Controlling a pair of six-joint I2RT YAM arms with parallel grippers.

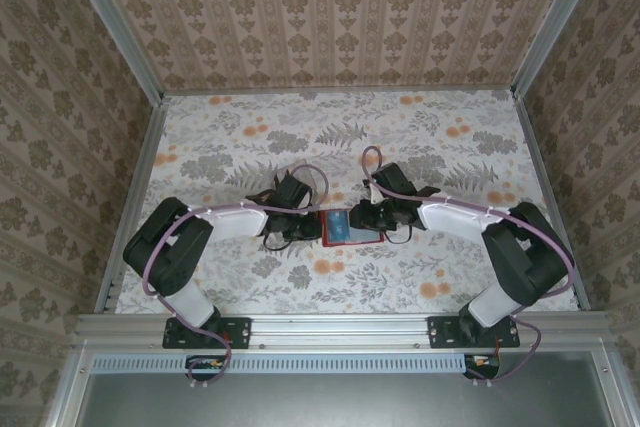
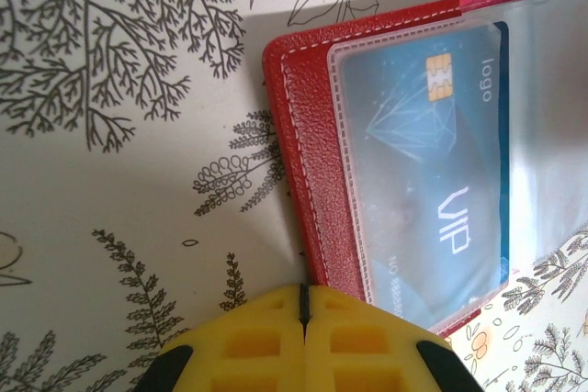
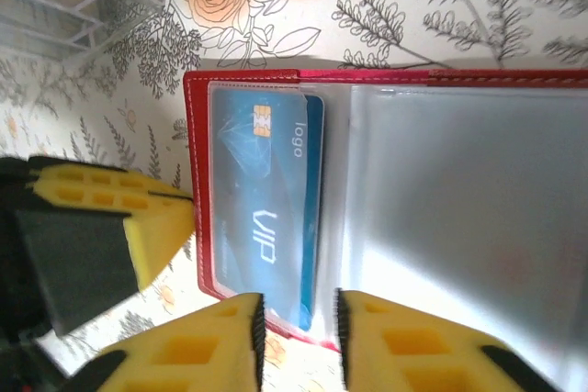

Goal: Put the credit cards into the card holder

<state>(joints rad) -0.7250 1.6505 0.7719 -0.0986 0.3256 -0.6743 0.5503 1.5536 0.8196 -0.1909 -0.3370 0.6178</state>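
Left end effector (image 2: pixel 304 289) is sitting closed, its yellow fingers pressed together with just a thin seam between them. The tips are touching the red border of the holder (image 2: pixel 308 162) and gripping nothing. Right end effector (image 3: pixel 300 305) is standing open, with a clear gap between its fingers and nothing held. That gap is hanging over the holder's (image 3: pixel 197 181) edge, where one end of the card (image 3: pixel 262 199) is lying.

From above, the floral desk (image 1: pixel 400 137) is carrying the holder (image 1: pixel 350 230) flat on its surface. The left arm (image 1: pixel 230 222) is reaching in from the holder's left and the right arm (image 1: pixel 455 215) from its right. Their end effectors are meeting just beside it, the left (image 1: pixel 292 227) at its left edge and the right (image 1: pixel 364 217) over its upper right part.

The holder is lying open with its clear pockets facing up. The blue card (image 2: pixel 432 190) is sitting under the film of the pocket (image 2: pixel 354 181) on the half next to the left end effector (image 3: pixel 161 227). A darker blue strip is showing along the card's inner long edge; I cannot tell whether it is a second card.

A gold chip (image 2: pixel 440 76) is showing near one short end of the card, with "logo" printed beside it and "VIP" across the middle.
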